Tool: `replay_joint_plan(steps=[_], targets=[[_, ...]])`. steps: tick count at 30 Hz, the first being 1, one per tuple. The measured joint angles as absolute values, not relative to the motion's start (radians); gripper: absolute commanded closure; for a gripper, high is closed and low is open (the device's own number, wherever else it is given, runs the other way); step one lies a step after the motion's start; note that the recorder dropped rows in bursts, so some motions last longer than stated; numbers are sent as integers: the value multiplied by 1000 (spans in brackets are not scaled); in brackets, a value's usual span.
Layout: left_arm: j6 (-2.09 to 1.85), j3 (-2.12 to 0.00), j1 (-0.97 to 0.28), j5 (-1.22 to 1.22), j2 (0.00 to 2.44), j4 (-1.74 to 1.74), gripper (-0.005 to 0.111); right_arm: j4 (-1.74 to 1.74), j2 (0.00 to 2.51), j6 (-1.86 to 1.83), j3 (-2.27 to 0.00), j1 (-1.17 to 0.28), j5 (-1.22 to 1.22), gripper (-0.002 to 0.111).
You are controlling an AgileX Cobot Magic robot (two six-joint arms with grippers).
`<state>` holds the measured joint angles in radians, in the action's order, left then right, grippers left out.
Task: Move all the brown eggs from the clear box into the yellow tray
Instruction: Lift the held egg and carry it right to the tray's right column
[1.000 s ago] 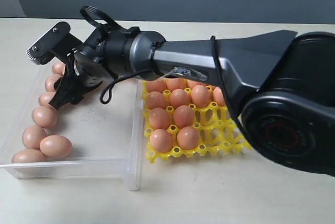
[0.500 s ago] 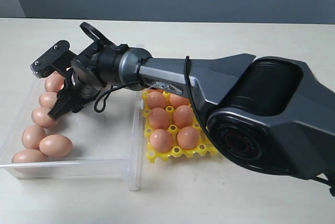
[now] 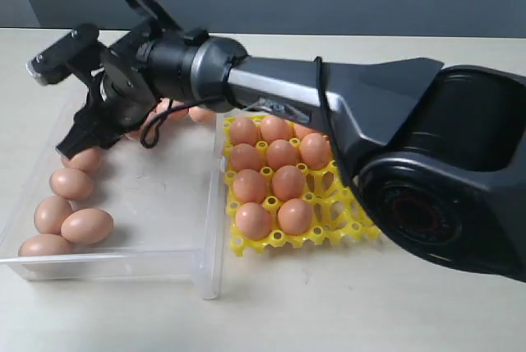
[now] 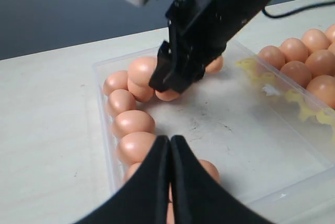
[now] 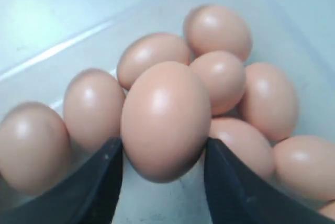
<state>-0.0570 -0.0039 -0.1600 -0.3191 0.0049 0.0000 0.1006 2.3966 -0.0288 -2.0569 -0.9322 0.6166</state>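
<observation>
My right gripper reaches across into the clear box and is shut on one brown egg, held between both fingers just above the box floor. Several more brown eggs lie along the box's left wall and far end. Beside the box on the right, the yellow tray holds several eggs, with its right cups hidden behind the arm. In the left wrist view my left gripper hangs shut and empty over the box's near end, facing the right gripper.
The thick right arm spans the scene from the right, over the back of the tray. The box's low clear walls stand between box and tray. Beige tabletop lies in front.
The right gripper dipped to the eggs at the box's left wall, closed its jaws on one, and has risen a little with it. The left gripper has not visibly changed.
</observation>
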Motion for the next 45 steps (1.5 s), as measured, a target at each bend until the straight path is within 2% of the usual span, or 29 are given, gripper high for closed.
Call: replay_joint_plan(steps=[4, 7, 13, 15, 19, 27, 33, 40, 45], targets=[[-57, -4, -160, -319, 5, 0, 106, 133, 2306, 29, -2057, -932, 682, 106], [-57, -4, -160, -319, 5, 0, 106, 292, 2241, 199, -2033, -932, 744, 106], [-57, -4, -160, -319, 5, 0, 106, 479, 2020, 323, -1785, -932, 750, 107], [-57, -4, -160, -319, 5, 0, 106, 531, 1887, 403, -1623, -918, 709, 107], [-57, -4, -160, -319, 5, 0, 106, 559, 1734, 499, -1451, -873, 635, 107], [-57, -4, -160, -319, 5, 0, 106, 724, 1454, 802, -975, -753, 316, 107], [-57, -4, -160, -319, 5, 0, 106, 861, 1342, 1028, -682, -631, 87, 107], [-57, -4, -160, -319, 5, 0, 106, 876, 1334, 1054, -525, -434, -132, 107], [-57, -4, -160, -319, 5, 0, 106, 820, 1332, 941, -461, -356, -334, 107]])
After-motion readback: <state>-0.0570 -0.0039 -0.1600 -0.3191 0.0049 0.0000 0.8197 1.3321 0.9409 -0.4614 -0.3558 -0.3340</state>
